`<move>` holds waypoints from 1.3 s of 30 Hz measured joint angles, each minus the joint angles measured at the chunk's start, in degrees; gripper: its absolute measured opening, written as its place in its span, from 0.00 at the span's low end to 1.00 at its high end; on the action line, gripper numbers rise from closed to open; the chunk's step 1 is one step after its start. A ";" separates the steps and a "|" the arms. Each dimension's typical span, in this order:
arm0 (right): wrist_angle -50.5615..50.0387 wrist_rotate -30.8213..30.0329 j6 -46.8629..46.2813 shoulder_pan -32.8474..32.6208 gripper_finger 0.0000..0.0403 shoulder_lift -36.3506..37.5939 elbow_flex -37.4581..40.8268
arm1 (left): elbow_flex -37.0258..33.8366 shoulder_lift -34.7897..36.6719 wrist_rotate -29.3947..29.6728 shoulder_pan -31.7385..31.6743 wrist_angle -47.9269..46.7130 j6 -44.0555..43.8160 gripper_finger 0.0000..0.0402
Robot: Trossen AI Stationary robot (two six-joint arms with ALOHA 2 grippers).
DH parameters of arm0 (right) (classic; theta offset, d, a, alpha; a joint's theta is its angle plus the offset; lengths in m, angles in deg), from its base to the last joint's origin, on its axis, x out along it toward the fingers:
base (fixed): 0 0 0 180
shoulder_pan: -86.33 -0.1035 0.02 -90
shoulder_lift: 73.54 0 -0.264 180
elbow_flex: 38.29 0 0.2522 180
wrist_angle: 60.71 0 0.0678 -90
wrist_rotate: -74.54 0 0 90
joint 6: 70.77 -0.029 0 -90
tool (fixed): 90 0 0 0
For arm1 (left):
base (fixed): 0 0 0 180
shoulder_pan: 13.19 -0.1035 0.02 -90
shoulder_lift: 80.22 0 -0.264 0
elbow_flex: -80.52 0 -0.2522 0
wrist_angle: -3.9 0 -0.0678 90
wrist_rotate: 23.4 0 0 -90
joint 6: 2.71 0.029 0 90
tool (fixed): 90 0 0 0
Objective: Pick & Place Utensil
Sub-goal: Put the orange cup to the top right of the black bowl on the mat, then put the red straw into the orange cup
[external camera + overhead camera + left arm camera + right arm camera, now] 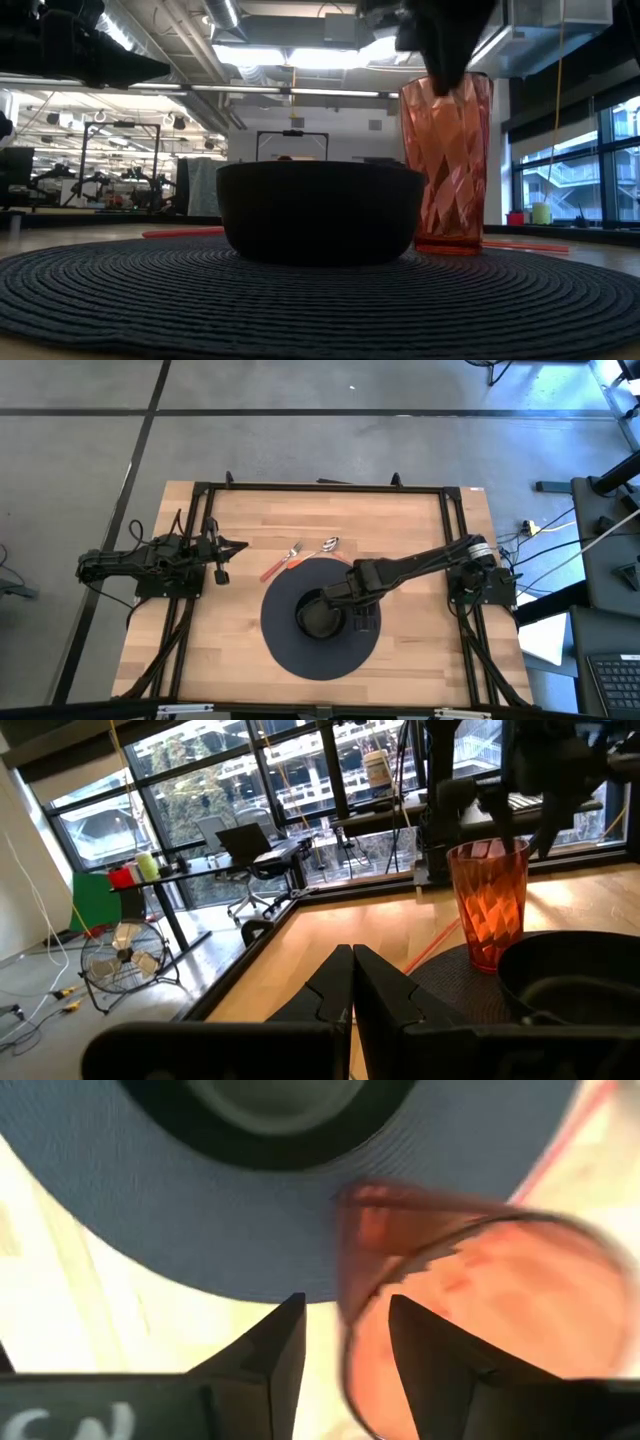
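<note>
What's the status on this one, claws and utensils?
Left claw shut, parked at left edge. Right claw open, above cup rim. Fork and spoon untouched beside placemat.

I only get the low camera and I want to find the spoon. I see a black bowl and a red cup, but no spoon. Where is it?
Observer: The spoon lies on the bare table, just past the far edge of the mat, behind the bowl.
Operator: Is there a fork too?
Observer: Yes. The fork lies right beside the spoon, on the side nearer the left arm.
Operator: What's the dark thing above the cup?
Observer: That's the right end effector. Its fingers are apart, and the rim of the cup shows in the gap between them.
</note>
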 joint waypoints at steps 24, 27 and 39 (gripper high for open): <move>12.15 -35.26 14.32 -12.01 0.10 25.61 -8.36 | 0.00 -0.17 0.00 0.00 -0.38 -0.32 0.01; 21.10 -33.95 18.67 -13.15 0.02 31.64 1.09 | 0.00 -0.17 0.00 0.02 -0.37 -0.37 0.01; 66.71 -19.75 31.23 -6.87 0.01 60.86 44.82 | 0.00 -0.17 0.07 0.00 -0.37 -0.37 0.01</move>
